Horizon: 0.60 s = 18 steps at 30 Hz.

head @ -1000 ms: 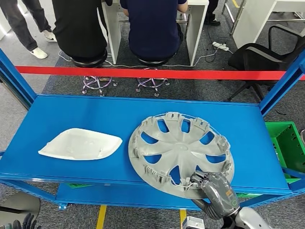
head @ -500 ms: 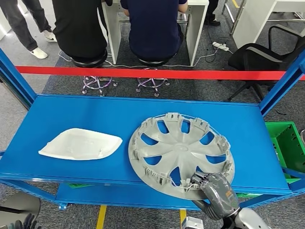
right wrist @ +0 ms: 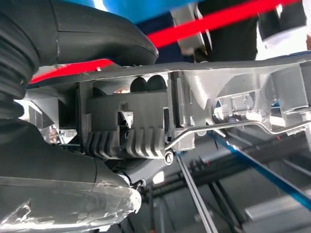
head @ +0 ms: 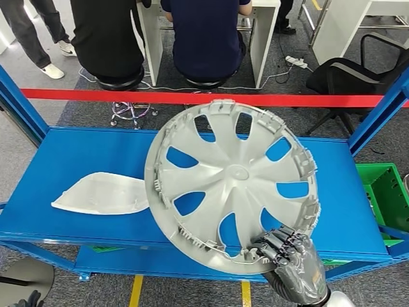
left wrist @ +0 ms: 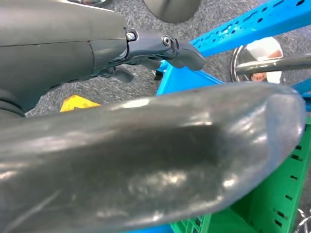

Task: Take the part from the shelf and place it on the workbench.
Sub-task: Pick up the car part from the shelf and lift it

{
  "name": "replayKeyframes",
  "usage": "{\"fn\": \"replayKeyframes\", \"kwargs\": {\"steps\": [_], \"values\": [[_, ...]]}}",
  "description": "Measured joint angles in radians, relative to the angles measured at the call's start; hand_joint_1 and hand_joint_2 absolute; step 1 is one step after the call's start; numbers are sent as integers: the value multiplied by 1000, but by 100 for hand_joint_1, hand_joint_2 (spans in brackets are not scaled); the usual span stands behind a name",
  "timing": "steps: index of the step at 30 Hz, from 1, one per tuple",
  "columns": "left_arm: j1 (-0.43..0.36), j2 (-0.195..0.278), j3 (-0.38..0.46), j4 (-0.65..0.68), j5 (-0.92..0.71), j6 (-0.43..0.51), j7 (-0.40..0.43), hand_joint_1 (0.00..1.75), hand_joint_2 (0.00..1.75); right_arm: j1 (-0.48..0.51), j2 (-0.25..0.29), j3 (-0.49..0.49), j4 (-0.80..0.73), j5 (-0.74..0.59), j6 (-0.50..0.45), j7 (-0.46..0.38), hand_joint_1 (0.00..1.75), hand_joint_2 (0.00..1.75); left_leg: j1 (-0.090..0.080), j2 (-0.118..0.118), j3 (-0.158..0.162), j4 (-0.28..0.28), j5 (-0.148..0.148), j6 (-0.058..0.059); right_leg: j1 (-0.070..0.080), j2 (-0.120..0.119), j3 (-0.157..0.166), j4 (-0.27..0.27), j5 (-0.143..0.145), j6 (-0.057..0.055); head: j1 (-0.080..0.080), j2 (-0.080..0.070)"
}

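Observation:
A large grey hubcap [head: 231, 179] is raised off the blue shelf [head: 87, 153] and tilted up, its inner face with spokes and clips turned toward me. My right hand [head: 291, 265] grips its near rim from below, at the lower right. In the right wrist view the fingers [right wrist: 139, 141] wrap the hubcap's rim [right wrist: 234, 102] beside its wire ring. A white curved part [head: 96, 195] lies on the shelf at the left, its right end hidden behind the hubcap. My left hand [left wrist: 146, 160] hangs low beside the shelf with nothing in it, fingers [left wrist: 172, 48] extended.
Blue uprights [head: 381, 109] frame the shelf on both sides. A green crate [head: 386, 192] sits low at the right. Behind a red tape [head: 217, 99], people sit on stools at white desks, and a black office chair [head: 347, 77] stands at the back right.
My right hand has lifted the hubcap from lying flat on the shelf and tipped it up toward me. It now covers the white part's right end.

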Motion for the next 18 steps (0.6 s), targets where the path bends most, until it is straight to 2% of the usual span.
{"fn": "replayKeyframes", "kwargs": {"steps": [6,8,13,14,15,18], "values": [[11,-5,10,-19,8,2,6,0,0,31,120,-106,-11,-95,0,-196,175,175,-5,0,0,1,-2,2,-4,0,0,-1,0,1,0,0],[15,-5,9,-26,11,-1,6,0,0,37,155,-136,-12,-111,0,-237,175,175,-8,0,0,2,-3,4,-7,0,0,-1,-1,3,0,0],[19,-6,6,-36,10,-8,-1,0,0,54,218,-193,-22,-137,0,-312,175,175,-13,1,2,-2,-1,17,-16,0,3,-1,-4,18,0,0],[20,-7,3,-38,9,-9,-4,0,0,57,226,-205,-25,-146,0,-328,175,175,-10,2,4,-6,2,21,-15,-2,-1,14,-14,20,1,0],[20,-8,0,-39,7,-9,-7,0,0,60,233,-213,-28,-154,0,-339,175,175,-7,3,5,-10,4,23,-14,-4,-17,49,-37,21,4,0],[22,-8,-11,-42,6,-8,-11,0,0,64,242,-226,-31,-173,0,-353,175,175,-5,8,6,-12,5,26,-13,-8,-118,243,-122,24,10,0]]}}
